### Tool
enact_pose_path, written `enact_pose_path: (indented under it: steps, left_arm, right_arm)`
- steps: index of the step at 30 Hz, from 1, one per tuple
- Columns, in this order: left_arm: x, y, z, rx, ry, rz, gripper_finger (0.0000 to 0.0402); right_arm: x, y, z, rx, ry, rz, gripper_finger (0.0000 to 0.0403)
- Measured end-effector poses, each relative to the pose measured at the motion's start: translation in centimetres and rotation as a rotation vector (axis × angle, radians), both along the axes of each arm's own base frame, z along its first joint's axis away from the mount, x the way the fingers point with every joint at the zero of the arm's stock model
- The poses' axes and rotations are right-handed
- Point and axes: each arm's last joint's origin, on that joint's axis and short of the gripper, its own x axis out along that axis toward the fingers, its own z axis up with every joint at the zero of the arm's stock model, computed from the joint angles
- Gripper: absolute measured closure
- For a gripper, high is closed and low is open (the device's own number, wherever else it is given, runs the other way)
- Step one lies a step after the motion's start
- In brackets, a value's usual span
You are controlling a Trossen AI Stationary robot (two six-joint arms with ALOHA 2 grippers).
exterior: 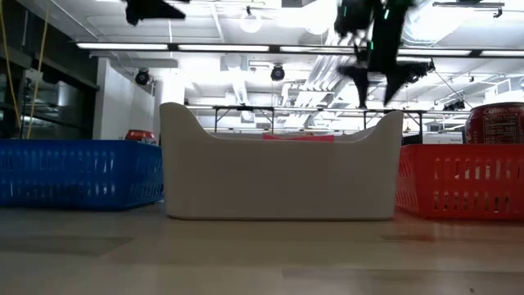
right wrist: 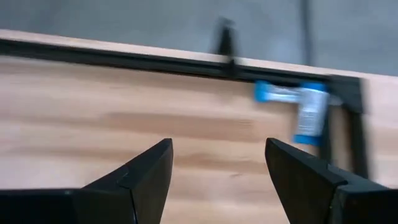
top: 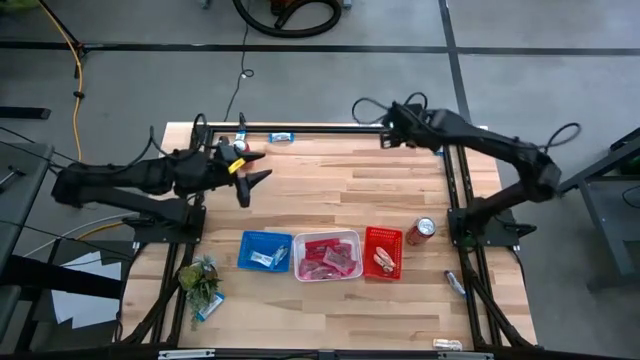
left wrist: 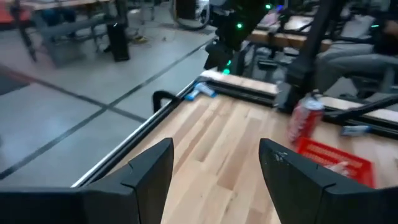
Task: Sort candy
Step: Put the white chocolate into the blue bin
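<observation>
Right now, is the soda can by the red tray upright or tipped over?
Upright. In the high view the soda can stands upright on the table, just right of the red tray, its round top showing.

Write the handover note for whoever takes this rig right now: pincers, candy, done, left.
Left pincer: open, empty, above the table's far left.
Right pincer: open, empty, at the far edge, facing the blue-and-white wrapped bars by the rail.
Done: blue-and-white candy in the blue plastic tray, pink packets in the white tray, candy in the red mesh tray.
Left: those far-edge bars; a blue-and-white bar beside the small green plant; wrapped pieces near the right frame.
</observation>
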Motion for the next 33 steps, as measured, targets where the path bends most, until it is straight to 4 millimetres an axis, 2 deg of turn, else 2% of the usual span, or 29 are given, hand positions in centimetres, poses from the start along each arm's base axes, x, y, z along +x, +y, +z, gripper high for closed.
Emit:
enact_pose_path:
  steps: [6,9,12,18,23,29,33]
  left_arm:
    - [0.7,1.6,-1.2,-0.052,0.03,0.072,0.0178]
    - [0.6,2.5,-1.2,-0.068,0.022,0.125,0.0178]
    - [0.5,3.3,-1.2,-0.113,-0.004,0.183,0.0178]
    - [0.0,4.8,-1.2,-0.12,-0.015,0.275,0.0178]
    - [-0.4,6.0,-1.3,-0.105,0.005,0.281,0.0178]
    - [-0.7,6.8,-1.3,-0.119,0.011,0.267,0.0178]
    - [-0.9,7.2,-1.4,-0.129,0.018,0.27,0.0178]
  right_arm:
    - [-2.5,-8.1,-5.1,0.197,0.187,-0.024,0.0151]
    - [-4.1,-10.9,-7.6,0.292,0.237,-0.042,0.0151]
    - [-5.7,-12.6,-9.3,0.366,0.251,-0.083,0.0151]
    - [-7.3,-14.3,-10.9,0.396,0.254,-0.182,0.0151]
    - [-7.1,-14.5,-11.4,0.358,0.272,-0.247,0.0155]
    - [-6.5,-14.5,-13.8,0.359,0.414,-0.315,0.0202]
    - [-6.4,-14.8,-16.1,0.436,0.414,-0.356,0.024]
